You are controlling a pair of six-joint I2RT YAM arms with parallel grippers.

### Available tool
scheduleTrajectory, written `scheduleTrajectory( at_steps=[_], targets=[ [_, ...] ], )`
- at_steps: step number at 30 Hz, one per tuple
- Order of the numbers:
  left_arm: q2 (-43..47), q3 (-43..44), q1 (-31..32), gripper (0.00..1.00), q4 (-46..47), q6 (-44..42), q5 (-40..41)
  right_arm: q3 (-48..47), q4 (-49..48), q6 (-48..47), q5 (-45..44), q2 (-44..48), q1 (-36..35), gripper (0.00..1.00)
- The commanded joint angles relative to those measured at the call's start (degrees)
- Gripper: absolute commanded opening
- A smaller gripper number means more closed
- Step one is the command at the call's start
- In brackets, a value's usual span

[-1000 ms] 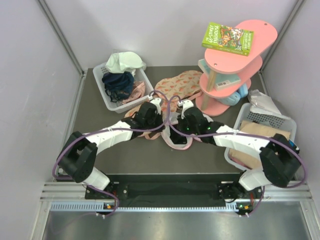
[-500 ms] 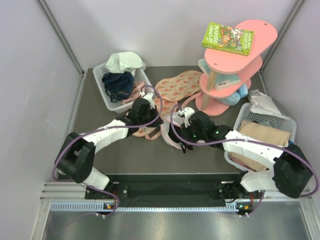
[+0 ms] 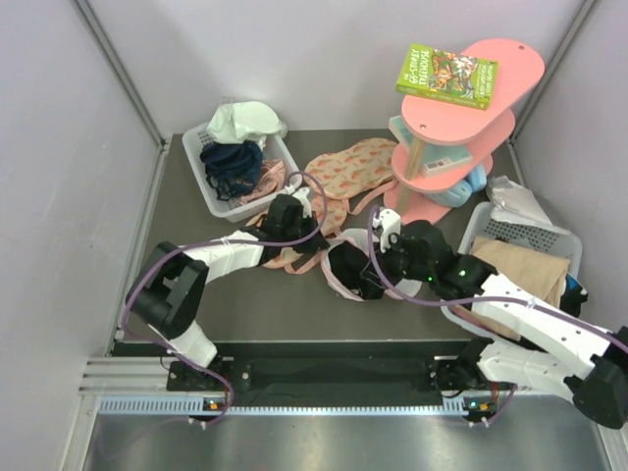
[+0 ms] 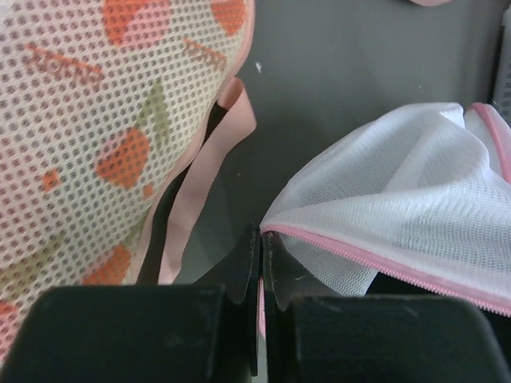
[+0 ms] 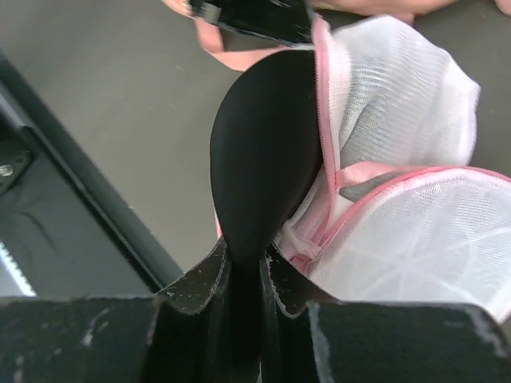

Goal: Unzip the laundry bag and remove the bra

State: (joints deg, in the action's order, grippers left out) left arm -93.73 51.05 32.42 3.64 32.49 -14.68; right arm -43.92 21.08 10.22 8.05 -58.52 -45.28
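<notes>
Your right gripper clenched tight on black bra, low end of cup between its fingers. Bra runs straight ahead from that gripper, long way, far end tucked in open mouth of laundry bag. Bag lies just ahead and to right of gripper, on counter. Your left gripper pinched shut on bag's pink zip trim, at far side. You likely need to pull bra straight back, away from left gripper, while left one holds bag.
</notes>
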Motion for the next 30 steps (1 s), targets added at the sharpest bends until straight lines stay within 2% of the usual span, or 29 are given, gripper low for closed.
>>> scheduleTrajectory(
  at_steps=[1, 8, 13, 17, 23, 29, 30],
  targets=[
    [-1.1, 2.83, -0.26, 0.0, 4.8, 1.0, -2.1, -2.92, -2.18, 0.68, 6.44, 4.29, -0.34, 0.0],
    [-2.33, 0.99, -0.08, 0.0, 7.52, 2.4, -4.39, -3.54, -7.19, 4.37, 8.3, 10.61, 2.03, 0.0],
    [-1.63, -1.73, 1.58, 0.0, 10.95, 3.02, -5.19, -1.79, -13.06, 8.5, 3.03, 13.25, 3.7, 0.0],
    [-0.49, -2.7, 5.18, 0.0, 12.62, 3.37, -4.57, 0.06, -17.11, 10.96, 1.18, 11.16, 4.93, 0.0],
    [0.92, -4.99, 6.69, 0.0, 14.91, 4.95, -3.43, -0.64, -16.6, 12.37, -1.55, 5.18, 4.93, 0.0],
    [3.98, -6.92, 6.51, 0.01, 12.45, 3.9, 1.22, -1.95, -14.75, 11.93, -6.55, 7.62, 4.93, 0.0],
    [4.78, -7.1, 6.51, 0.04, 12.01, 3.64, 1.84, -2.83, -14.4, 11.41, -7.43, 7.98, 4.93, 0.0]
  ],
)
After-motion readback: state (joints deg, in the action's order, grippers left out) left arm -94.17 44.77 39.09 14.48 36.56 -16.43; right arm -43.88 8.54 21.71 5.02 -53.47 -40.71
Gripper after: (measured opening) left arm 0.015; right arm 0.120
